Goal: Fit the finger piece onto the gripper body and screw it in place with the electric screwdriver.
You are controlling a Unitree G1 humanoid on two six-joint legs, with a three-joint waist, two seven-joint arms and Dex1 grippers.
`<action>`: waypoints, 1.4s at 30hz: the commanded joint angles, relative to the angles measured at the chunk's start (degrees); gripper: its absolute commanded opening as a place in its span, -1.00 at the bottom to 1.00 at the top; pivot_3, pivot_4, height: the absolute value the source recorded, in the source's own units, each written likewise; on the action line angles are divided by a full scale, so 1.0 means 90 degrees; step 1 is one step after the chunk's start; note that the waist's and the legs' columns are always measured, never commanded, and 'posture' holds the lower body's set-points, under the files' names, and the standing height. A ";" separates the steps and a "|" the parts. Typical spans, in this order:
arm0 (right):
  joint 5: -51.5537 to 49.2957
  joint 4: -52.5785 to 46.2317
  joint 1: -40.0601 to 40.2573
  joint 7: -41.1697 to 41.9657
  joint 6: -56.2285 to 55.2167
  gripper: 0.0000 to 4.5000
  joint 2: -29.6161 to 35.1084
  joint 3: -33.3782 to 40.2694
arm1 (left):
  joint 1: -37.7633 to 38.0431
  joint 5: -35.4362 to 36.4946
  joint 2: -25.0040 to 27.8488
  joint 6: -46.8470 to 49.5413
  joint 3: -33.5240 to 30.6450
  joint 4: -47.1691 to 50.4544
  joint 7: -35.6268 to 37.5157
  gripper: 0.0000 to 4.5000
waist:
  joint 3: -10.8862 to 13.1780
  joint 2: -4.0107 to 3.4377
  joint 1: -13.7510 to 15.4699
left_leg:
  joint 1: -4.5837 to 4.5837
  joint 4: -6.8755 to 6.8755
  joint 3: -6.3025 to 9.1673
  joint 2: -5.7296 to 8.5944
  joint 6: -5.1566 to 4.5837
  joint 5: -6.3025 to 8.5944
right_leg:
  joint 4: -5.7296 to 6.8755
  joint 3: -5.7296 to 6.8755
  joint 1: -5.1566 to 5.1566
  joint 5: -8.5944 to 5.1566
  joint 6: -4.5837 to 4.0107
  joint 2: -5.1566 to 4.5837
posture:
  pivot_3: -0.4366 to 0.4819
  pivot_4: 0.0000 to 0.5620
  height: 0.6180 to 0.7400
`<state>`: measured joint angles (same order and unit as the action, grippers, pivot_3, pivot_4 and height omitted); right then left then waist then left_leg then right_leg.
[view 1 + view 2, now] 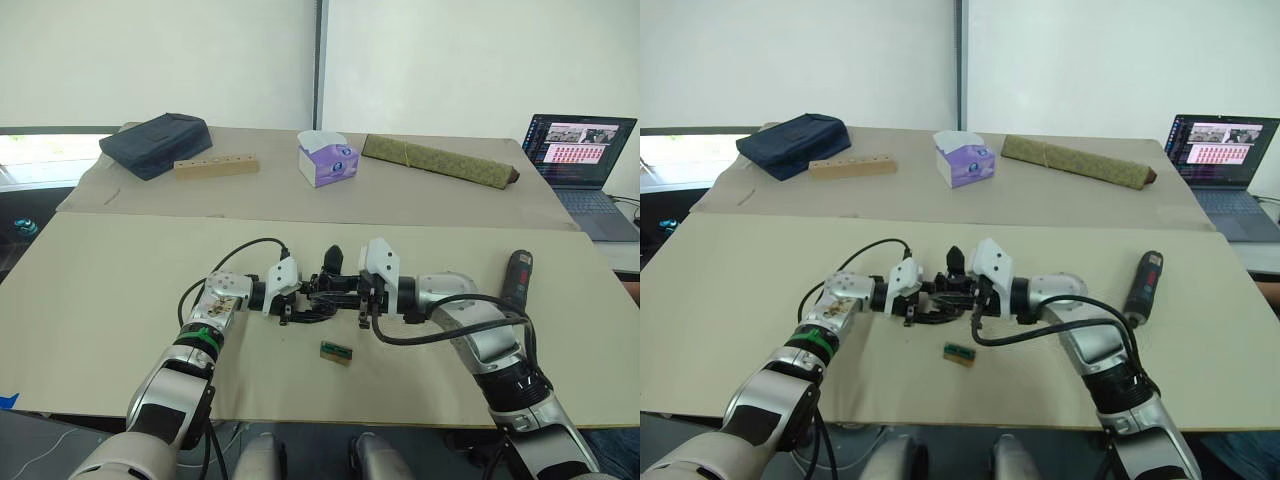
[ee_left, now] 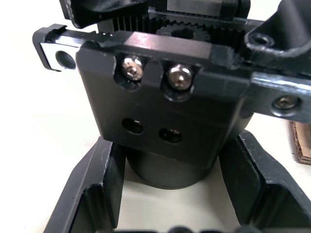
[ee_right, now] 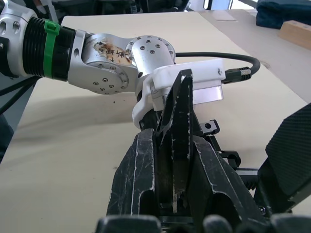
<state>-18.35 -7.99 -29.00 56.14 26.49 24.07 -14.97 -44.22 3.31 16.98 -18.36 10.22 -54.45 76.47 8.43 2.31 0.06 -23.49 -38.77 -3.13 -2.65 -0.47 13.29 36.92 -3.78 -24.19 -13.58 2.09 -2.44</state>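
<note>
Both arms meet at the middle of the near worktop, and the whole job turns on how the two black parts between them line up; the left end effector comes in from the robot's left and has its two fingers set either side of the round base of the gripper body, close against it as far as I can see, so I judge it clamped there as a steadying hold.

The right end effector faces it from the other side, closed on the finger piece; that wedge stands upright between the fingers with its pointed end up, so its long axis runs roughly across the right forearm.

The finger piece is just beside the gripper body, right at its toothed top edge; whether it is seated yet I cannot tell.

The two open holes on the body's face sit below two fitted screws, which looks to me like the mounting spot.

The electric screwdriver lies well apart on the worktop, out past the right elbow, its length pointing away from the robot; the right arm is plainly the nearer one to it.
</note>
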 commanded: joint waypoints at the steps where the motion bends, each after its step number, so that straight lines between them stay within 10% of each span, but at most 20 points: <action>1: -0.0041 0.0060 0.0142 0.0083 0.0450 -0.82 0.0063 -0.0223 | 0.0166 -0.0189 0.0013 0.0154 0.0136 -0.0042 -0.0018 0.02 | -0.0007 0.0000 0.0000 | 0.0001 0.0000 0.0000 0.0000 -0.0001 0.0001 | 0.0000 0.0000 0.0001 0.0000 0.0000 0.0000 | -0.05 -0.47 1.00; 26: -0.0039 0.1158 -0.0383 -0.0083 -0.0089 -0.82 -0.0183 0.0058 | 0.0417 -0.0125 0.0046 0.0506 0.0158 0.0275 0.0045 0.02 | -0.0127 -0.0026 -0.0095 | 0.0027 0.0006 -0.0003 -0.0003 -0.0009 0.0006 | 0.0005 -0.0001 0.0016 -0.0004 -0.0003 0.0003 | -0.05 -0.47 1.00; 27: -0.0106 0.1153 -0.0428 -0.0087 -0.0243 -0.36 -0.0259 0.0167 | 0.0412 -0.0133 0.0047 0.0492 0.0160 0.0265 0.0033 0.02 | -0.0127 -0.0026 -0.0095 | 0.0027 0.0006 -0.0003 -0.0003 -0.0009 0.0006 | 0.0005 -0.0001 0.0015 -0.0004 -0.0003 0.0003 | -0.05 -0.47 1.00; 36: -0.0546 0.0760 -0.0290 0.0640 -0.0812 0.99 -0.0044 0.0689 | 0.0388 -0.0066 0.0058 0.0815 0.0110 0.0284 0.0015 0.02 | -0.0124 -0.0027 -0.0083 | 0.0005 0.0005 -0.0003 -0.0001 -0.0011 0.0007 | -0.0002 -0.0002 0.0001 -0.0003 -0.0002 0.0001 | -0.05 -0.47 1.00; 42: -0.0991 -0.0008 -0.0061 0.0834 -0.0560 1.00 0.0360 0.1061 | 0.0447 -0.0146 0.0139 0.0624 0.0107 0.0267 -0.0225 0.98 | -0.0123 -0.0030 -0.0087 | 0.0010 0.0007 -0.0002 -0.0003 -0.0011 0.0007 | -0.0001 -0.0002 0.0002 -0.0004 -0.0002 0.0002 | -0.05 -0.47 1.00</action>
<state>-24.80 -4.32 -29.96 63.15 21.35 26.76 -7.44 -41.70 3.94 17.85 -12.73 10.17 -50.75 75.38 7.32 2.05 -0.72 -23.40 -38.71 -3.15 -2.68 -0.56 13.36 36.93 -3.80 -24.17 -13.62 2.08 -2.42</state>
